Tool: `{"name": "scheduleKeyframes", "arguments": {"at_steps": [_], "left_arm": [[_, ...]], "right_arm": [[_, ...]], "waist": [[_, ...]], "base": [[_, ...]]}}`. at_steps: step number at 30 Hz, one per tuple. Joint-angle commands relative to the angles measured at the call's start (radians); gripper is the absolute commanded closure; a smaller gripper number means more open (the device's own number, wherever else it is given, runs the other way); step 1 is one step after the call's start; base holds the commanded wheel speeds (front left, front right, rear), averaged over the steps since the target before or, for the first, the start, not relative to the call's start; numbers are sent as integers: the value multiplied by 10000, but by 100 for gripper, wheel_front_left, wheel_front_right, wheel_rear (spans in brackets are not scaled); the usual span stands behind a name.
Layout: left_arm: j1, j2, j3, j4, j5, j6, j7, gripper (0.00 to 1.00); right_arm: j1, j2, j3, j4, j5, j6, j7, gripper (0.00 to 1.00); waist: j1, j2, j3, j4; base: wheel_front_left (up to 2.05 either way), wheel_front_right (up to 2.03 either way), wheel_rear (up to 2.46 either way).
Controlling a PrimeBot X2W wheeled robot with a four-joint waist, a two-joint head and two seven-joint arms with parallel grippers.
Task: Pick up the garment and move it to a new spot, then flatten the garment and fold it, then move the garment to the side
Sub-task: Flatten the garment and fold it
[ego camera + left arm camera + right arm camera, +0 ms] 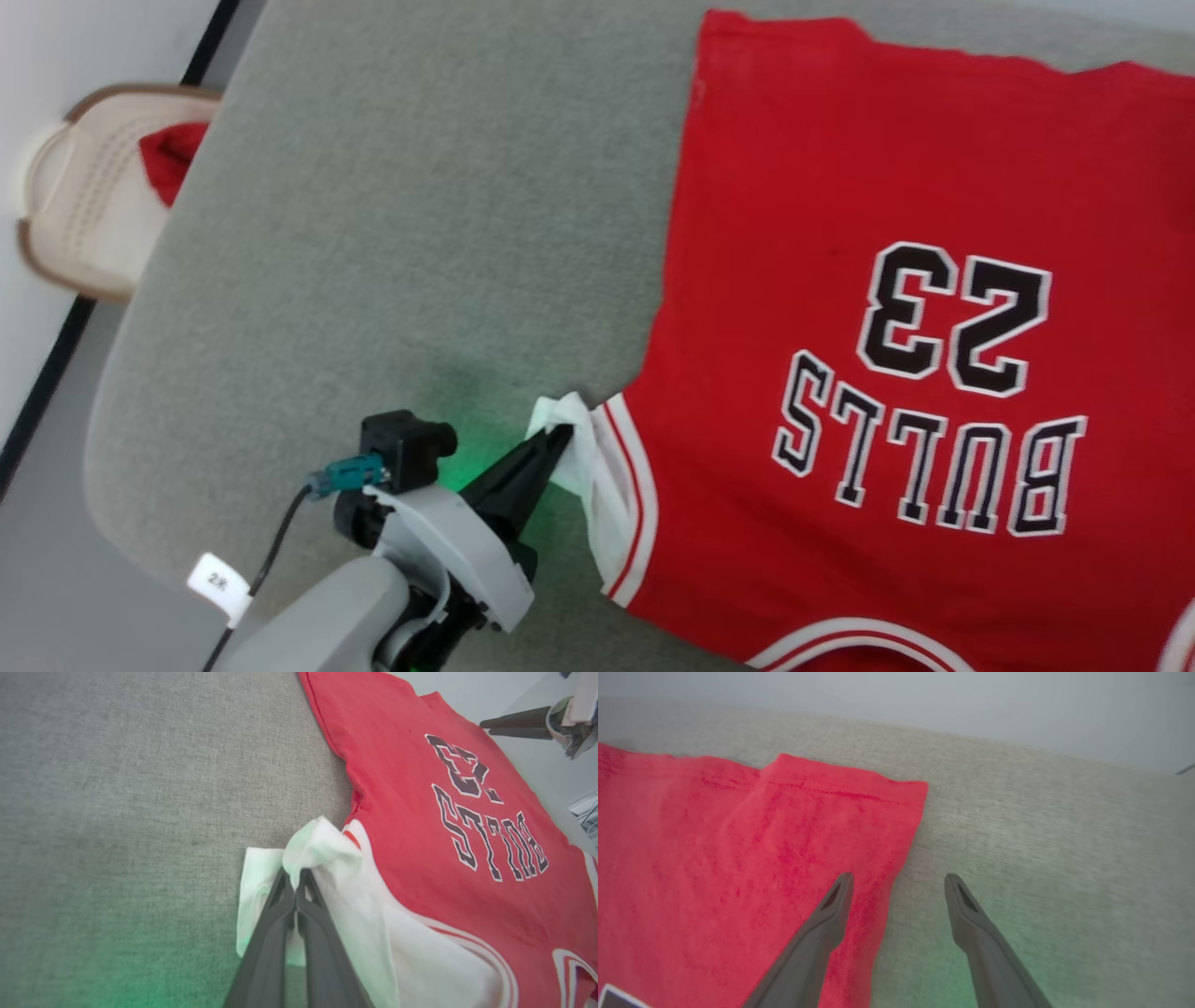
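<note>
Garment (822, 187) lay flat on pad (392, 233). Left gripper (563, 431) clamped white sleeve (327, 849) at its eight o'clock; right gripper (900, 878) gaped, empty. I judged: draw sleeve outward, low, slow.

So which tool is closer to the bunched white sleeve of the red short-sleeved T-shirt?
Left. The left tool is shut on that sleeve; the right tool hangs open at the shirt's red hem corner.

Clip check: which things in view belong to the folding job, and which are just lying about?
Job: the garment, spread on the grey surface; left gripper, jaws shut on its white sleeve; right gripper, jaws open over its edge.
Lying about: beige basket; red cloth in it.
</note>
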Motion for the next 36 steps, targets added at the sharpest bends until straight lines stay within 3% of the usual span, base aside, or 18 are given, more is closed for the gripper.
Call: {"name": "scheduleKeyframes", "arguments": {"at_steps": [1, 8, 13, 14, 15, 21, 26, 31, 36], "left_arm": [[-119, -78, -45, 60, 40, -53, -65, 100], [-404, -403, -420, 582, -141, -92, -181, 100], [-542, -326, -761, 584, -397, -99, -248, 100], [-567, -298, -804, 592, -452, -98, -268, 100], [-582, -270, -843, 603, -493, -99, -279, 100], [-665, -137, -1005, 785, -793, -93, -319, 100], [-586, 116, -984, 931, -973, -92, -352, 100], [-409, 398, -781, 978, -1139, -96, -368, 100], [-232, 658, -582, 1059, -1226, -104, -372, 100]], "right_arm": [[-165, 26, -30, 181, -110, -7, 42, 0], [-1003, 138, -366, 2124, -953, -8, 748, 0], [-1479, 309, -602, 3506, -1677, -10, 1441, 0], [-1534, 394, -553, 3643, -1806, -10, 1558, 72], [-1606, 444, -508, 3728, -1936, -8, 1574, 100], [-1857, 478, -667, 3952, -2240, -8, 1196, 100], [-1518, 789, -386, 3556, -1796, -2, 1390, 100], [-604, 858, 302, 2321, -696, -1, 1854, 100], [680, 420, 1031, 471, 618, -8, 2122, 100]], "waist": [[0, -1, 550, 597], [0, -1, 816, 980], [0, -1, 823, 1112], [0, -1, 817, 1116], [0, -1, 811, 1111], [0, -1, 628, 947], [0, -1, 276, 523], [0, -1, -188, -99], [0, -1, -601, -720]], "base": [[0, 0, 0], [0, 0, 0], [0, 0, 0], [0, 0, 0], [0, 0, 0], [0, 0, 0], [0, 0, 0], [0, 0, 0], [0, 0, 0]]}}
